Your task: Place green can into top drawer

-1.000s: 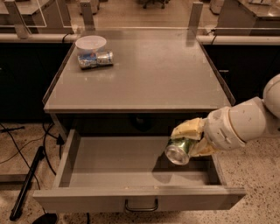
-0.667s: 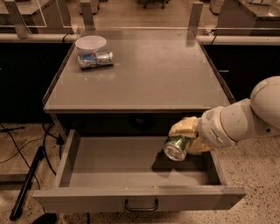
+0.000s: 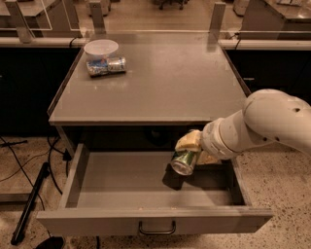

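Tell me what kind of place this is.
Probably a robotics lab or office workspace: a grey table with its top drawer pulled open, more desks behind, cables on a speckled floor, and a robot's gripper over the open drawer, shut on the green can.

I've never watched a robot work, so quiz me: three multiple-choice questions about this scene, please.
1. Where is the green can? A) on a shelf B) in the gripper, over the top drawer C) on a chair
2. What colour is the bowl? A) red B) white C) black
3. The top drawer is: A) shut B) missing C) pulled open
Answers: B, the jaws clamp it above the drawer's right side; B, it looks pale white; C, its inside shows.
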Controlling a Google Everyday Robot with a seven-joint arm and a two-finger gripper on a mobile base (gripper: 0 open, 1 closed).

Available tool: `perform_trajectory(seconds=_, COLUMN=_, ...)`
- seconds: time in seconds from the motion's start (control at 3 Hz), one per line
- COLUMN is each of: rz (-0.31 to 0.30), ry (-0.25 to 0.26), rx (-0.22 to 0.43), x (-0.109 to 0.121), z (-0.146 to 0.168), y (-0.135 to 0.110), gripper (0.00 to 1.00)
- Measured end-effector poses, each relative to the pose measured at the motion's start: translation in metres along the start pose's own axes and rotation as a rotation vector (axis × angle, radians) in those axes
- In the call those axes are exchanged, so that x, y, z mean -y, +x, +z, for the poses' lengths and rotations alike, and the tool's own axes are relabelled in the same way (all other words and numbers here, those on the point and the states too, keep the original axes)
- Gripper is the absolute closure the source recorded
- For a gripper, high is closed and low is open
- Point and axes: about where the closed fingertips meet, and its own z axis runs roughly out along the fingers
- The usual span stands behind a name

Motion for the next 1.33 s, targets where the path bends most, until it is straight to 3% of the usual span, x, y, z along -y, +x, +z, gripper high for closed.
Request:
perform_trajectory(seconds=0.67, rz=-0.065, ry=-0.025, rx=0.184, x=0.000, z=0.061, y=-0.013, gripper=1.00)
perform_trajectory(seconds=1.33, rz=-0.083, ry=-0.009, rx=0.196, x=-0.006, z=0.074, y=-0.024, gripper=1.00)
